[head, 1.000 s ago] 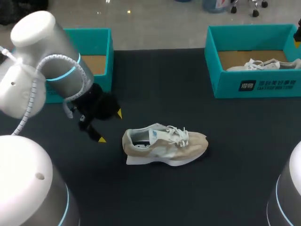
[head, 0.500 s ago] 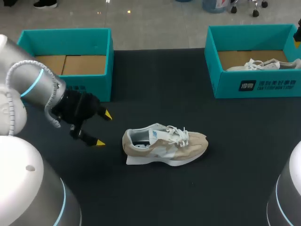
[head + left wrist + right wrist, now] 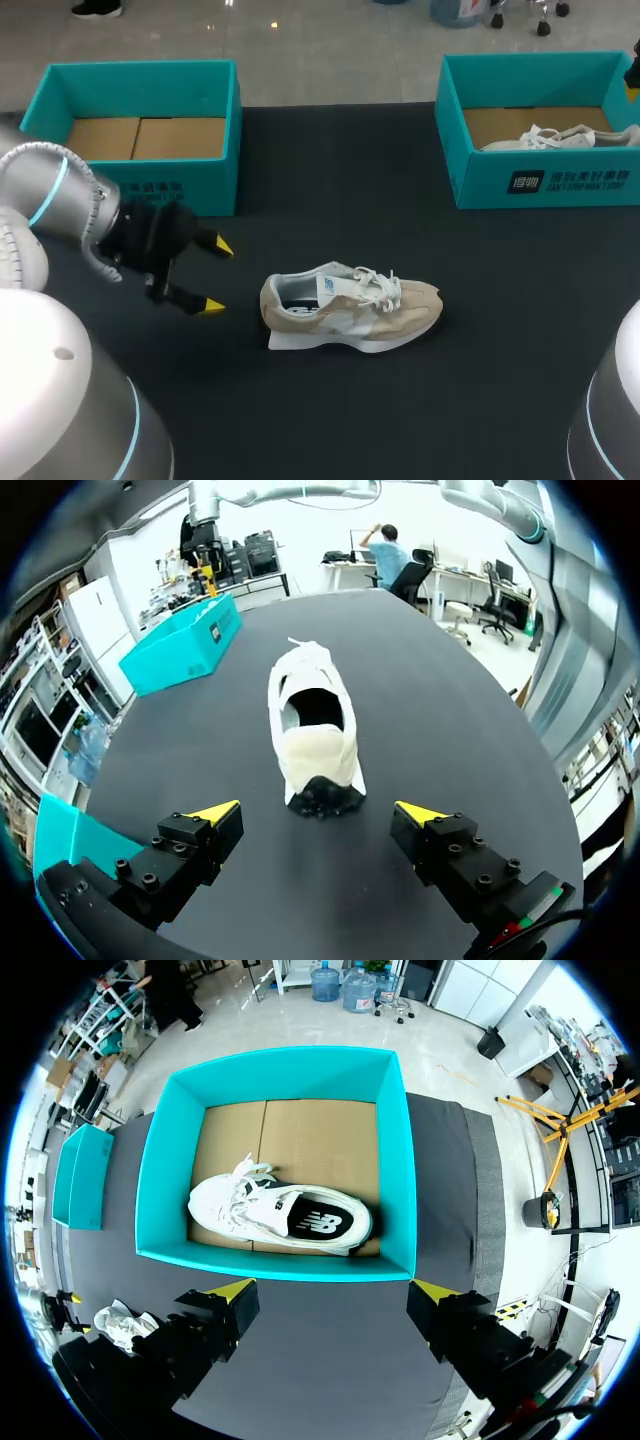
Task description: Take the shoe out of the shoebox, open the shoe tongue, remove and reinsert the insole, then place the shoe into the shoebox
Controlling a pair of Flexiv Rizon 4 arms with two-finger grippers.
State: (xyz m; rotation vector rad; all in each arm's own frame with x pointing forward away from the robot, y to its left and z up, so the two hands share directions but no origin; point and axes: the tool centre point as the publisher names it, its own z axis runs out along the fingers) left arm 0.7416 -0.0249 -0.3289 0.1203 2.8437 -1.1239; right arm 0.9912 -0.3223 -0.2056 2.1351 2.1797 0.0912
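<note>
Tabletop (image 3: 400,200): left gripper (image 3: 219,276) wide beside shoe (image 3: 350,305)

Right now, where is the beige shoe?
In the head view, the beige shoe lies near the middle of the black table, heel toward my open left tool, outside the empty left shoebox.

Dark desk (image 3: 400,200), three things on top.
Carried a beige shoe (image 3: 350,308) on its sole near the middle, a teal shoebox (image 3: 205,185) at the far left, a second shoebox (image 3: 480,180) at the far right.
</note>
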